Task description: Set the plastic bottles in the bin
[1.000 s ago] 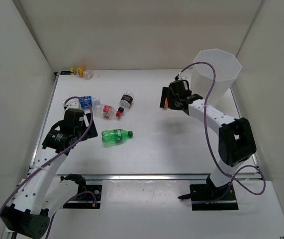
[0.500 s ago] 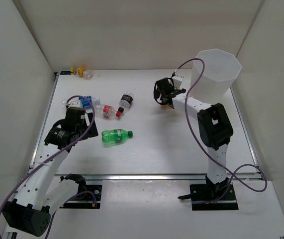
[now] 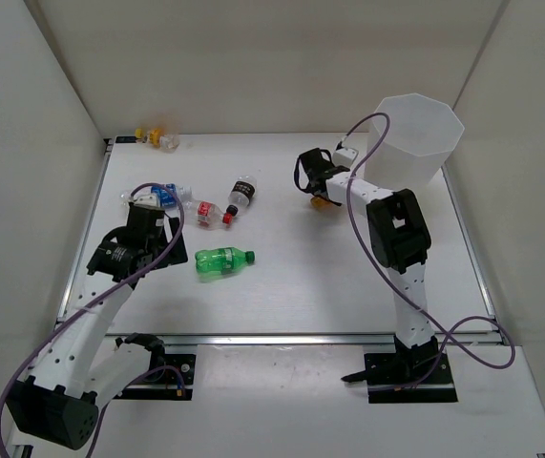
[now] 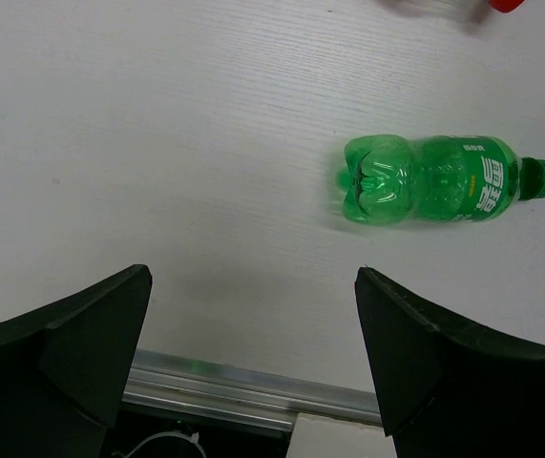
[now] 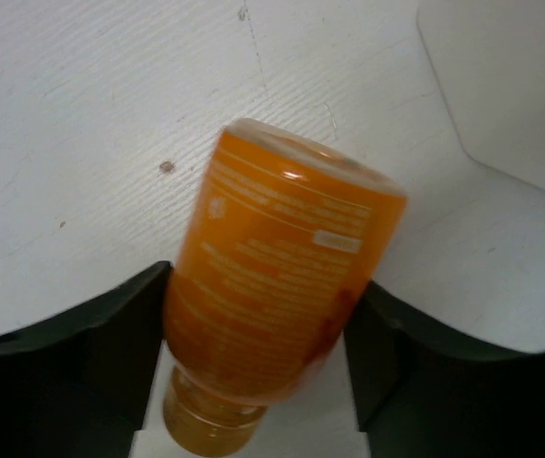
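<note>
While the right tool [image 3: 315, 181] is clenching the orange bottle [image 5: 282, 277] by its sides, the bottle's base is pointing back toward the wrist camera and its cap is pointing away, down at the worktop [image 3: 291, 286]. Both fingers are pressing against the bottle's label. Whether the bottle is touching the worktop cannot be told.

Taking the far wall as twelve o'clock, the bin [image 3: 415, 157] is standing upright in the two o'clock corner of the worktop. It is sitting at the three o'clock side of the right tool, near it but apart.

The left tool [image 4: 253, 286] is hovering over the nine o'clock side of the worktop, released, with its fingers spread wide and nothing between them. The green bottle [image 3: 223, 259] is lying on its side at four o'clock from that tool, clear of both fingers, with its cap pointing to three o'clock.

The red-labelled bottle [image 3: 207, 211] is lying on the worktop at twelve o'clock of the green bottle. The black-labelled bottle [image 3: 241, 193] is lying just beside it at one o'clock, and the blue-labelled bottle [image 3: 164, 195] is lying at its ten o'clock. The yellow-marked bottle [image 3: 155, 136] is lying well apart, in the eleven o'clock corner.
</note>
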Motion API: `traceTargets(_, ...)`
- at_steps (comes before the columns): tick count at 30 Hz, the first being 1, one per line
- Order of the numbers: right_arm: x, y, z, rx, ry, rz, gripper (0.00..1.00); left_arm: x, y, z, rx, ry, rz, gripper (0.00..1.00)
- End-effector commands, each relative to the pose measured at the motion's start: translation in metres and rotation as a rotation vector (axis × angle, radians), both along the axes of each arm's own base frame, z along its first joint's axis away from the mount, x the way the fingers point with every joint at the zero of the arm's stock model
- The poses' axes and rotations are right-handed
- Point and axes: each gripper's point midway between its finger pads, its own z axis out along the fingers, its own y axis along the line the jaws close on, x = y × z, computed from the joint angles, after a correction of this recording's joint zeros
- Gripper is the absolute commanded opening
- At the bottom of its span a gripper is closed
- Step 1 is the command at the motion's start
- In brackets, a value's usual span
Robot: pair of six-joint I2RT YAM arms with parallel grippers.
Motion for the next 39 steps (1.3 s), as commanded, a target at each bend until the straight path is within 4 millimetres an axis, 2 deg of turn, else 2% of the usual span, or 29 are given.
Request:
traceTargets(1, 0.012, -0.001, 0.026, -0.016, -0.073, -0.037, 0.52, 0.006, -0.006, 0.005, -0.022, -0.021, -0.020, 0.99)
traceTargets(4, 0.010, 0.004, 0.037, -0.022, -0.084, 0.013, 0.31, 0.006, -0.007, 0.008, -0.025, -0.025, -0.036, 0.99)
traceTargets(5, 0.010, 0.008, 0.050, -0.028, -0.099, 0.055, 0.28, 0.006, -0.006, 0.008, -0.022, -0.028, -0.035, 0.99)
traceTargets(6, 0.010, 0.015, 0.053, -0.033, -0.113, 0.087, 0.26, 0.007, -0.006, 0.008, -0.019, -0.031, -0.032, 0.99)
traceTargets(7, 0.008, 0.020, 0.071, -0.038, -0.133, 0.136, 0.21, 0.007, -0.005, 0.010, -0.019, -0.029, -0.024, 0.99)
traceTargets(10, 0.006, 0.052, 0.124, -0.015, -0.230, 0.340, 0.13, 0.008, 0.000, 0.010, -0.018, -0.029, 0.007, 0.99)
traceTargets(12, -0.009, 0.074, 0.166, 0.039, -0.290, 0.502, 0.12, 0.013, -0.001, 0.012, -0.019, -0.039, 0.015, 0.99)
traceTargets(13, -0.014, 0.081, 0.175, 0.054, -0.304, 0.554, 0.10, 0.015, -0.001, 0.011, -0.026, -0.035, 0.039, 0.99)
traceTargets(15, -0.031, 0.089, 0.217, 0.092, -0.360, 0.658, 0.09, 0.022, -0.001, 0.014, -0.042, -0.044, 0.067, 0.99)
traceTargets(16, -0.038, 0.093, 0.224, 0.092, -0.361, 0.686, 0.10, 0.026, -0.001, 0.014, -0.052, -0.043, 0.084, 0.99)
traceTargets(17, -0.045, 0.090, 0.250, 0.075, -0.410, 0.703, 0.11, 0.031, -0.001, 0.013, -0.065, -0.040, 0.106, 0.99)
traceTargets(18, -0.053, 0.084, 0.266, 0.038, -0.431, 0.723, 0.10, 0.036, -0.004, 0.019, -0.090, -0.057, 0.109, 0.98)
traceTargets(19, -0.055, 0.077, 0.276, 0.018, -0.439, 0.718, 0.11, 0.039, -0.004, 0.017, -0.101, -0.049, 0.123, 0.99)
traceTargets(21, -0.062, 0.053, 0.307, -0.030, -0.481, 0.680, 0.10, 0.048, -0.012, 0.020, -0.149, -0.064, 0.122, 0.99)
traceTargets(24, -0.062, 0.001, 0.339, -0.075, -0.529, 0.600, 0.11, 0.054, -0.018, 0.019, -0.175, -0.075, 0.119, 0.99)
traceTargets(26, -0.055, -0.043, 0.355, -0.111, -0.546, 0.533, 0.12, 0.056, -0.017, 0.017, -0.186, -0.073, 0.132, 0.99)
traceTargets(27, -0.053, -0.055, 0.359, -0.125, -0.546, 0.518, 0.12, 0.057, -0.017, 0.012, -0.193, -0.061, 0.138, 0.99)
traceTargets(30, -0.038, -0.116, 0.354, -0.217, -0.498, 0.412, 0.14, 0.064, -0.017, 0.008, -0.207, -0.029, 0.180, 0.98)
traceTargets(31, -0.031, -0.123, 0.348, -0.213, -0.482, 0.399, 0.14, 0.066, -0.016, 0.009, -0.207, -0.027, 0.189, 0.99)
traceTargets(32, -0.024, -0.139, 0.340, -0.214, -0.455, 0.389, 0.17, 0.069, -0.017, 0.007, -0.221, -0.019, 0.212, 0.99)
traceTargets(33, -0.021, -0.158, 0.343, -0.218, -0.456, 0.351, 0.18, 0.070, -0.017, 0.003, -0.233, -0.007, 0.235, 0.99)
traceTargets(34, -0.012, -0.169, 0.335, -0.217, -0.438, 0.328, 0.20, 0.072, -0.015, 0.000, -0.246, 0.005, 0.277, 0.99)
traceTargets(35, -0.008, -0.172, 0.328, -0.215, -0.422, 0.328, 0.22, 0.072, -0.013, 0.001, -0.253, 0.003, 0.302, 0.99)
traceTargets(36, -0.002, -0.179, 0.321, -0.214, -0.404, 0.322, 0.28, 0.075, -0.009, -0.003, -0.267, 0.009, 0.349, 0.98)
traceTargets(37, -0.001, -0.188, 0.325, -0.208, -0.406, 0.319, 0.40, 0.080, -0.005, -0.002, -0.290, -0.010, 0.388, 0.99)
traceTargets(38, 0.006, -0.184, 0.320, -0.194, -0.400, 0.339, 0.54, 0.084, -0.003, -0.003, -0.312, -0.020, 0.419, 0.98)
traceTargets(39, 0.009, -0.183, 0.314, -0.179, -0.382, 0.361, 0.62, 0.089, 0.002, -0.001, -0.328, -0.044, 0.447, 0.99)
